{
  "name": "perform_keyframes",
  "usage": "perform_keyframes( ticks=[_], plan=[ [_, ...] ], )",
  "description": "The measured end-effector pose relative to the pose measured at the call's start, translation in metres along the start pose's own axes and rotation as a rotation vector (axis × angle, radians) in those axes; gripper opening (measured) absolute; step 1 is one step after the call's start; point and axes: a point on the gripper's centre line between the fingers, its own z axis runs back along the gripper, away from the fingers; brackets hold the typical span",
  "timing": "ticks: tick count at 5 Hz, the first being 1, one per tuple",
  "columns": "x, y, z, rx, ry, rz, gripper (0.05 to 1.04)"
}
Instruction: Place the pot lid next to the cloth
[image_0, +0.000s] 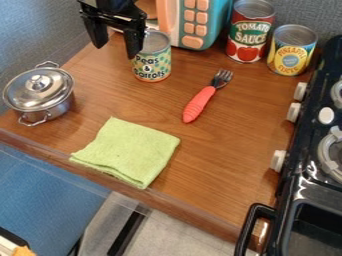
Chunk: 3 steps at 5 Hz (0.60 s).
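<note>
Brown wooden bench (224, 150). Black robot arm (112, 11), far left, jaws spread wide, empty. Green fabric cloth (128, 151), near side. Silver metal pot (57, 110), left; shiny round lid (38, 91) on it. Likely step: fetching lid. Next: jaws left and nearer, still up and behind pot.

Okay, three cans (152, 67) were counted, one near the jaws, two farther off. Around them, one pot (52, 110), lid (55, 92), cloth (127, 150), fork (200, 102), toy microwave (219, 27) and stove (304, 150) each were spotted.
</note>
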Motion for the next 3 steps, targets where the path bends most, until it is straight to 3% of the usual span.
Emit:
perform_keyframes(
  ticks=[1,3],
  plan=[
    [-0.004,-0.002,-0.009,-0.011,0.027,0.001,0.999],
    [-0.046,0.035,0.018,0.028,-0.016,0.039,0.999]
  ],
)
